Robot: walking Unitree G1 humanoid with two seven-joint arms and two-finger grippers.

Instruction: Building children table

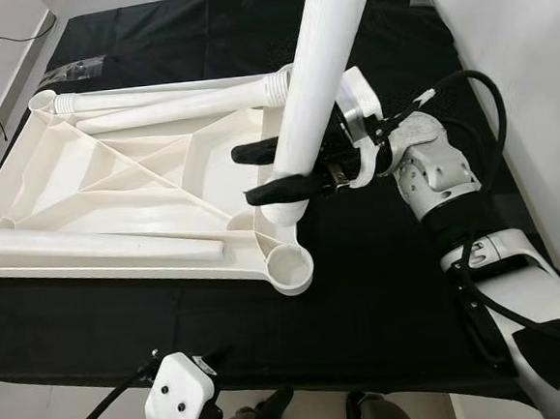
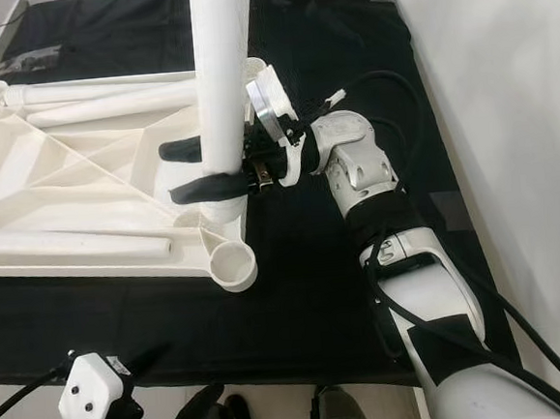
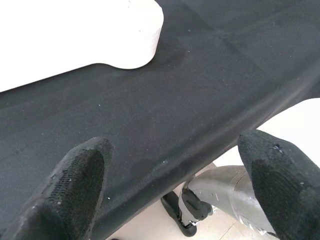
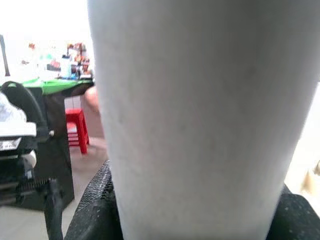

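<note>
Low at the bench's near edge, the left claw [image 1: 204, 410] hangs open and idle while the right claw [image 1: 291, 170] clamps a white table leg [image 1: 318, 80] upright, its foot at a corner socket of the upturned tabletop [image 1: 113, 184], apparently for seating

The right arm reaches forward from the lower right, wrist bent inward, and the right gripper [image 1: 275, 171] clamps its two black fingers [image 1: 283, 189] around an upright white tube. The left gripper [image 3: 175, 185] hangs low near the body, fingers spread apart.
</note>
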